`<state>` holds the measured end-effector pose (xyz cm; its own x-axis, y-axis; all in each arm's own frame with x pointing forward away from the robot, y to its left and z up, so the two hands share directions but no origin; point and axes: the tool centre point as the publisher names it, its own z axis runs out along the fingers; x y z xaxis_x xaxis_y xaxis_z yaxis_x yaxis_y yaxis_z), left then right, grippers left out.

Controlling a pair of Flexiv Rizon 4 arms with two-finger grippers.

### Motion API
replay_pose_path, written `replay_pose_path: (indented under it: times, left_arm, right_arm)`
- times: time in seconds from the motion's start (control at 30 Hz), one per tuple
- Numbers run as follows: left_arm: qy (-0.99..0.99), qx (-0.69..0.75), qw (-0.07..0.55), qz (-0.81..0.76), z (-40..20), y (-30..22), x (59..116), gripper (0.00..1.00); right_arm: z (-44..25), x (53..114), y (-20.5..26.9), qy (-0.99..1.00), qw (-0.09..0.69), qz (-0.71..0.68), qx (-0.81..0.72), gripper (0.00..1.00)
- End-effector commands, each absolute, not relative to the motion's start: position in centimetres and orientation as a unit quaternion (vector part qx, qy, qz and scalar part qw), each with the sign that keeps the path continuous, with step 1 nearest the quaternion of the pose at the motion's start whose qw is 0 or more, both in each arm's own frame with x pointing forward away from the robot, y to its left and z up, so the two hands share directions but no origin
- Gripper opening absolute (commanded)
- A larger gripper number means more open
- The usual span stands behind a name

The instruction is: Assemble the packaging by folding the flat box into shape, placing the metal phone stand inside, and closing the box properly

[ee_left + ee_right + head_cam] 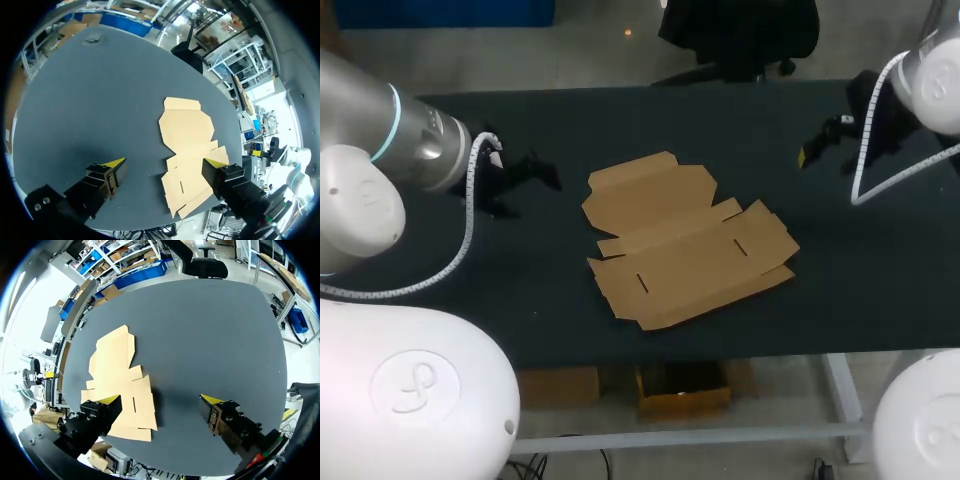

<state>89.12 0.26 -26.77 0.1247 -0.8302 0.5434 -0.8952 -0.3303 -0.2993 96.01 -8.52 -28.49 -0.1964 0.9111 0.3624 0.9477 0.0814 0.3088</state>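
Left gripper (165, 163), right gripper (161, 399) hung with fingers apart. Flat cardboard box (685, 240) lay between them on black table (620, 120).

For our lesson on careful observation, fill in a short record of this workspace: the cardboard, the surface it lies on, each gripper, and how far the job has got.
flat box: unfolded, lying flat near the table's middle
table: dark top
left gripper: open, holding nothing, apart from the box
right gripper: open, holding nothing, apart from the box
phone stand: not seen in any view
stage: folding not yet begun
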Motion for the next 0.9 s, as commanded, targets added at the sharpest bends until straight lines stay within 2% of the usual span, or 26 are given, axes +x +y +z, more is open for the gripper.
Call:
replay_pose_path:
  times: [0.03, 0.23, 0.63, 0.9]
  left_arm:
    - [-0.576, 0.75, 0.048, 0.322, -26.8, 0.1, 89.1, 1.0]
    - [-0.561, 0.764, 0.043, 0.316, -27.3, -0.1, 88.3, 1.0]
    - [-0.562, 0.763, 0.066, 0.313, -28.6, -1.0, 86.3, 1.0]
    - [-0.577, 0.751, 0.082, 0.31, -29.5, -1.5, 85.4, 1.0]
  right_arm:
    - [-28.4, 96.0, -8.6, -0.735, 0.04, -0.242, -0.632, 1.0]
    - [-29.1, 95.3, -8.3, -0.732, 0.051, -0.222, -0.642, 1.0]
    - [-31.0, 93.2, -7.5, -0.732, 0.133, -0.188, -0.642, 1.0]
    - [-33.2, 92.6, -7.2, -0.764, 0.137, -0.184, -0.603, 1.0]
